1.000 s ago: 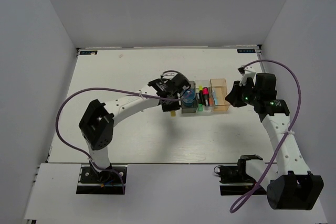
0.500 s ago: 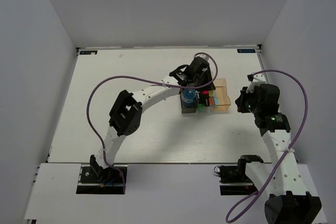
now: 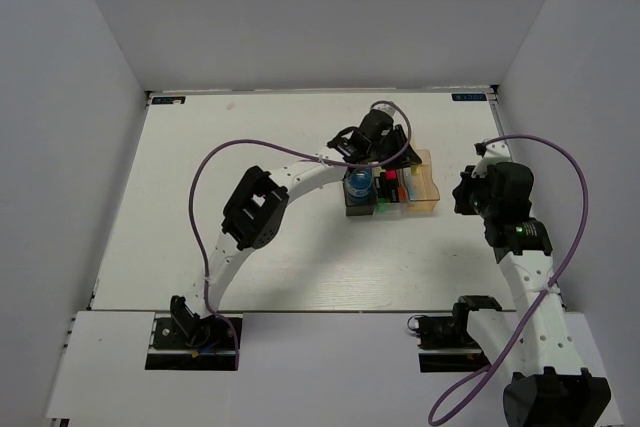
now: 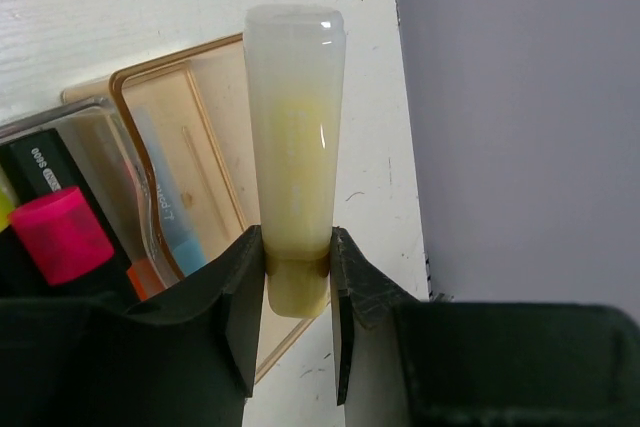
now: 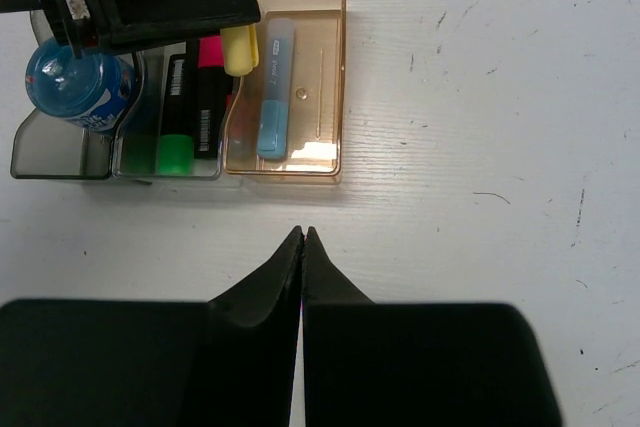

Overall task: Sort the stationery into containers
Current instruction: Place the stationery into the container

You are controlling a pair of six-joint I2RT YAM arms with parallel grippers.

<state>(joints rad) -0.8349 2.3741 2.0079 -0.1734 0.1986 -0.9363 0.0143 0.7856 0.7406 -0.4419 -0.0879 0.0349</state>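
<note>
Top external shows the desk (image 3: 250,247), the joined bins (image 3: 425,199), and the left gripper (image 4: 296,257) above the tan bin (image 4: 215,137), clamping a pale yellow stick (image 4: 295,117). The next move, I judge, is to lower it beside the light blue stick (image 5: 272,87) and release. The right gripper (image 5: 303,247) is closed and empty.

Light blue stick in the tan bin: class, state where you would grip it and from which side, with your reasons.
Grip the light blue stick at mid-length, across its narrow width, coming straight down from above. It lies flat on the floor of the tan bin, lengthwise, so the walls probably block any sideways approach.
</note>
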